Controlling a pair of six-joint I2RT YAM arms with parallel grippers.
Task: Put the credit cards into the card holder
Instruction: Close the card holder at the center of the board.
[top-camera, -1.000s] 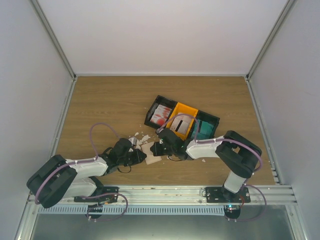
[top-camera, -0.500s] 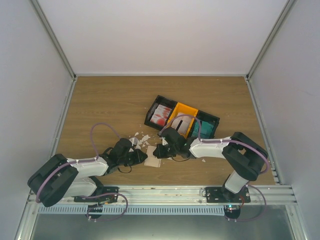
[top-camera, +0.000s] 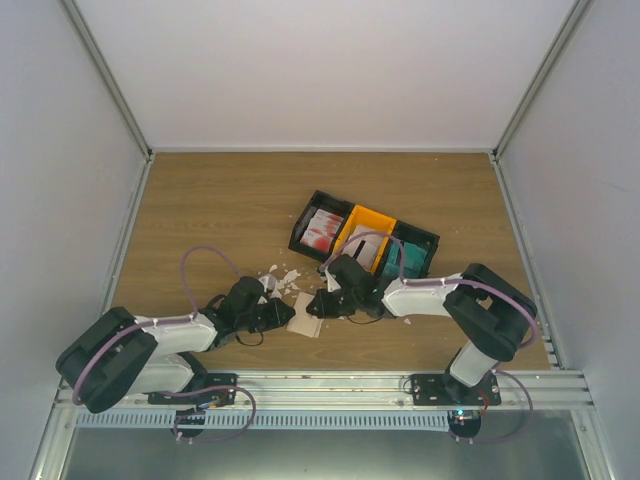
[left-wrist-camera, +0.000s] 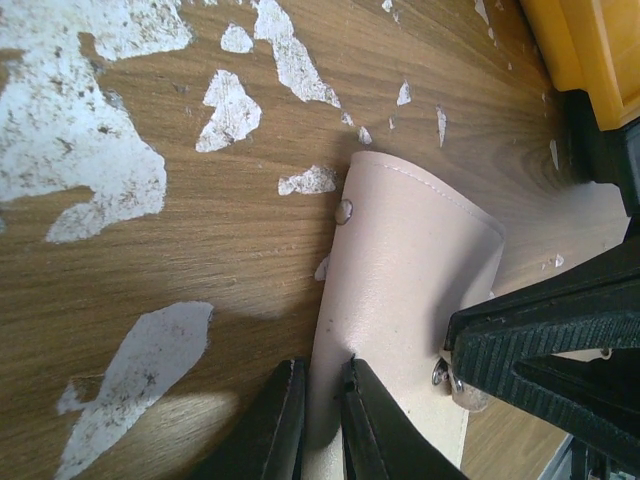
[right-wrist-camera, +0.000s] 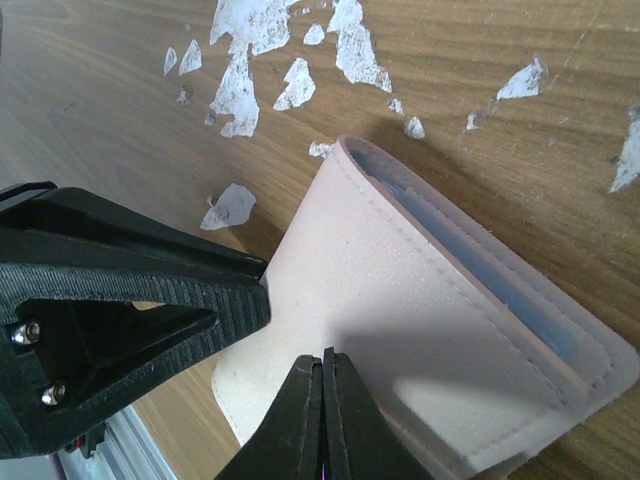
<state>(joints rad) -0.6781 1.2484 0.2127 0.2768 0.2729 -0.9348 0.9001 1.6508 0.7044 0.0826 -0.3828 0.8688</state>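
The beige card holder (top-camera: 305, 314) lies on the table between both grippers. My left gripper (top-camera: 284, 316) is shut on its left flap; in the left wrist view the flap (left-wrist-camera: 400, 260) runs between my fingers (left-wrist-camera: 322, 390). My right gripper (top-camera: 318, 304) is shut, its tips (right-wrist-camera: 322, 375) over the holder's face (right-wrist-camera: 400, 300). A grey-blue strip (right-wrist-camera: 480, 270) shows in the holder's open edge. Credit cards lie in the tray: white with red blotches (top-camera: 322, 230), pale ones (top-camera: 362, 247), teal ones (top-camera: 405, 258).
The black-and-orange three-bin tray (top-camera: 297, 233) stands just behind the grippers; its yellow bin shows in the left wrist view (left-wrist-camera: 590, 50). White scraps (top-camera: 281, 275) lie on the wood left of the tray, and also in both wrist views (left-wrist-camera: 70, 150) (right-wrist-camera: 240, 90).
The right gripper has shifted a little towards me. The card holder has slid slightly towards me and now lies turned clockwise. The left gripper keeps its hold.
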